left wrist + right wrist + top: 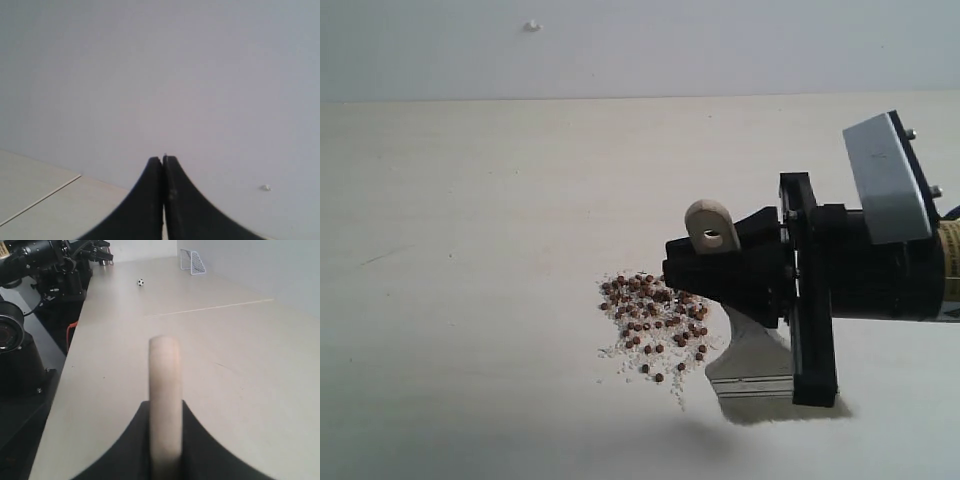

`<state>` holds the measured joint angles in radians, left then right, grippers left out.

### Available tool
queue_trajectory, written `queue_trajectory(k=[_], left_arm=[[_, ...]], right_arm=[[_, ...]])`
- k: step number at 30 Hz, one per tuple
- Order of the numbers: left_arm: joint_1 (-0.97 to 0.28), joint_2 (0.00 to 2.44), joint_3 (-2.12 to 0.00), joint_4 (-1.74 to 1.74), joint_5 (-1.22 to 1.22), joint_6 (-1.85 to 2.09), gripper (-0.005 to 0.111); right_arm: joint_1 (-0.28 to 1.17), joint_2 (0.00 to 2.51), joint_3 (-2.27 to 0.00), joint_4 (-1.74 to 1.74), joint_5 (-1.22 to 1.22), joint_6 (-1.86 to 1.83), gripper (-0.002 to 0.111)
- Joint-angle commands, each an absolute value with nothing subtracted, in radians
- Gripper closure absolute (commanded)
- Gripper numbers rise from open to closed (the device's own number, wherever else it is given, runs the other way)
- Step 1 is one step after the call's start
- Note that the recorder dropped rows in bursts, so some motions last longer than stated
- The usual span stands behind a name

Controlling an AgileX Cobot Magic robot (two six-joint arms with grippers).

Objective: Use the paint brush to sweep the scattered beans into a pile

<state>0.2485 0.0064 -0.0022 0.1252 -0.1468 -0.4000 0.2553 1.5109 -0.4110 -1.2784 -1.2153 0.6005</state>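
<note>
Dark reddish-brown beans [655, 322] lie in a loose cluster among white grains on the pale table, in the middle of the exterior view. My right gripper [720, 272] is shut on the paint brush, whose wooden handle end with its hole [710, 227] sticks up above the fingers. The silver ferrule [752, 358] reaches down just right of the beans; the bristles show below it. In the right wrist view the handle [165, 395] stands clamped between the black fingers. My left gripper [163, 161] is shut on nothing and faces a bare wall.
A small toy ball [141, 282] and a tiny white goal [193, 262] sit far down the table in the right wrist view. Black robot arm parts stand beside the table's edge. A thin seam [210, 308] crosses the tabletop.
</note>
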Motion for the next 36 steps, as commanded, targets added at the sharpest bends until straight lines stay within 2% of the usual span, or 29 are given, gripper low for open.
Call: queue_trajectory(k=[1,17,24,28,32,36], left_arm=[[0.251,0.0,0.0,0.119,-0.148,-0.396,0.107],[0.251,0.0,0.0,0.119,-0.148,-0.396,0.107],[0.251,0.0,0.0,0.119,-0.148,-0.396,0.107],[0.251,0.0,0.0,0.119,-0.148,-0.396,0.107],[0.251,0.0,0.0,0.119,-0.148,-0.396,0.107],[0.251,0.0,0.0,0.119,-0.148,-0.396,0.107]], right_arm=[[0.256,1.593,-0.426,-1.184,-1.221,0.498,0.108],[0.256,1.635,-0.43,-1.117,-1.221,0.51,0.108],[0.256,1.767,-0.586,-1.246,-1.221,0.652,0.108],[0.324,1.84,-0.687,-1.366,-1.221,0.709,0.108],[0.411,1.872,-0.744,-1.302,-1.221,0.695,0.108],[0.431,1.913,-0.816,-1.276,-1.221,0.678,0.108]])
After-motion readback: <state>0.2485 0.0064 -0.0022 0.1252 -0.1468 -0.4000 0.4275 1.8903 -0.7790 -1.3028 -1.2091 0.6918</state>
